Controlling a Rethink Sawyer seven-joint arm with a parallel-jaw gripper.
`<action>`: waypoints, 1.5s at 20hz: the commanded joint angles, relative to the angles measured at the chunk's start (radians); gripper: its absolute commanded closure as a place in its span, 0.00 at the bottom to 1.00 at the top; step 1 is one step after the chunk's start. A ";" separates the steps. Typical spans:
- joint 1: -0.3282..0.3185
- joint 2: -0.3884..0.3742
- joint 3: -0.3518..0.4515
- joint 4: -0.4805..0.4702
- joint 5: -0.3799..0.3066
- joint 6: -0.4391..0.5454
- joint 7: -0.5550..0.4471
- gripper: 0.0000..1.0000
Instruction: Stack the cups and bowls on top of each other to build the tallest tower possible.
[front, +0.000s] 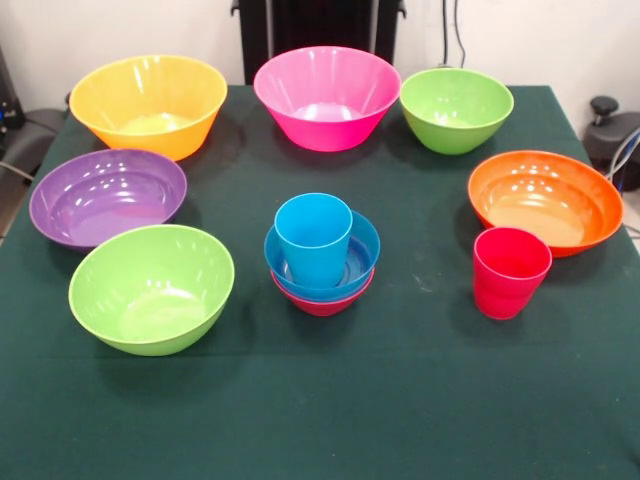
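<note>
The tower stands at the table's middle: a light blue cup (313, 238) upright inside a small blue bowl (355, 262), which sits in a small red bowl (322, 303). A red-pink cup (510, 271) stands upright alone to the right. Around them are large bowls: yellow-orange (148, 103) at the far left, pink (327, 96) at the far middle, lime green (456, 108) at the far right, orange (544, 200) at the right, purple (107, 196) at the left, and another lime green (151, 287) at the near left. The gripper is not in view.
The dark green table (400, 400) carries everything. The robot's black pedestal (320, 25) stands behind the pink bowl. Grey and black equipment (610, 130) sits off the table's right edge.
</note>
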 joint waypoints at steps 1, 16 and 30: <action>0.041 0.044 0.004 0.015 -0.026 0.122 -0.140 0.00; 0.097 0.117 -0.015 -0.152 -0.054 0.224 -0.146 0.00; 0.130 0.173 -0.017 -0.282 -0.067 0.308 -0.185 0.00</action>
